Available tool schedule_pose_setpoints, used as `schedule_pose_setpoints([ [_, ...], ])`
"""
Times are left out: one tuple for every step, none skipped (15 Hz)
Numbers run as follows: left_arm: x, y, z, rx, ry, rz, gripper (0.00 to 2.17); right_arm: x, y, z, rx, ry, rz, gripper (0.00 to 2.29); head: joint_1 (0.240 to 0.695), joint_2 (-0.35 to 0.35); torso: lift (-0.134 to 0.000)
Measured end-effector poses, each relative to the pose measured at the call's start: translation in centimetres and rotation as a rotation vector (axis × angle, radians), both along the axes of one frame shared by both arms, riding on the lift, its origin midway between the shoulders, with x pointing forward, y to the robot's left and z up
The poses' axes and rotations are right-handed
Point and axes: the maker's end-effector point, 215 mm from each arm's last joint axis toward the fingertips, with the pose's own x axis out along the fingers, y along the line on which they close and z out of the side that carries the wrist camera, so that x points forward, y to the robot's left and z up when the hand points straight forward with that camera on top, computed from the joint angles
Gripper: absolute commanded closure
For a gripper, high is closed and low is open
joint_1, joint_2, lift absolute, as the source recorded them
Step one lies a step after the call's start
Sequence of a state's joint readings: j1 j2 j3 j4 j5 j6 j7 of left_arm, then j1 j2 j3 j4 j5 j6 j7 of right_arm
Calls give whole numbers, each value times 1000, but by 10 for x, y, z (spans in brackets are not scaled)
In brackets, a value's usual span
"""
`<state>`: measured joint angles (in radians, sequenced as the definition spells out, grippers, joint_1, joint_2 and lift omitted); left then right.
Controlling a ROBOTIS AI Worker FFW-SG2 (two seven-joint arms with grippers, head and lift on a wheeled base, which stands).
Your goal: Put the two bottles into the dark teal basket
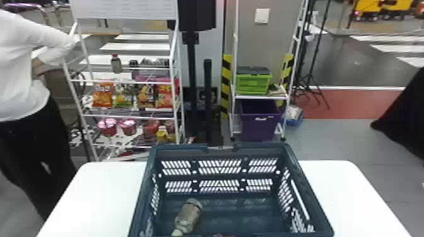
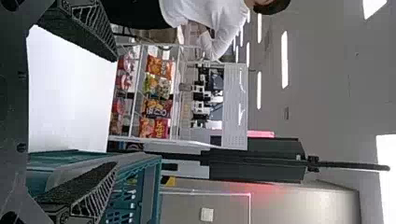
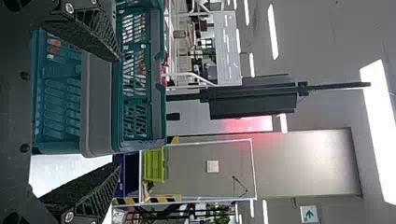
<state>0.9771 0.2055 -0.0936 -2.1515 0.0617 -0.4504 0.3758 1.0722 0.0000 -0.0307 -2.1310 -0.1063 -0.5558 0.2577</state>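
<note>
The dark teal basket [image 1: 220,151] stands on the white table [image 1: 94,195]. Inside it, toward the left, a greyish-brown bottle [image 1: 188,217] lies on its side, its narrow neck toward the near wall. A small reddish bit [image 1: 226,235] shows at the bottom edge; I cannot tell what it is. In the left wrist view my left gripper [image 2: 116,112] is open with nothing held, one finger in front of the basket [image 2: 149,200]. My right gripper [image 3: 119,112], likewise spread and holding nothing, has the basket [image 3: 98,102] beyond its fingers.
White tabletop extends on both sides of the basket. Behind the table stand a snack rack [image 1: 126,115], with a small bottle [image 1: 116,64] on its upper shelf, and another rack holding a green crate [image 1: 252,84] above a purple bin [image 1: 260,123]. A person stands at the left.
</note>
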Motion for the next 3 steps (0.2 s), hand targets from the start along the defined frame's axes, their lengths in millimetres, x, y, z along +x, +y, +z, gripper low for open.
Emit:
schedule_pose_setpoints([
  [-1, -1, -1, -1, 2, -2, 87, 0, 0, 0, 0, 0, 0, 97, 499, 0, 0],
  [-1, -2, -2, -2, 4, -3, 87, -1, 0, 0, 0, 1, 1, 97, 499, 0, 0],
  [-2, -3, -3, -2, 5, -4, 87, -1, 0, 0, 0, 1, 0, 97, 499, 0, 0],
])
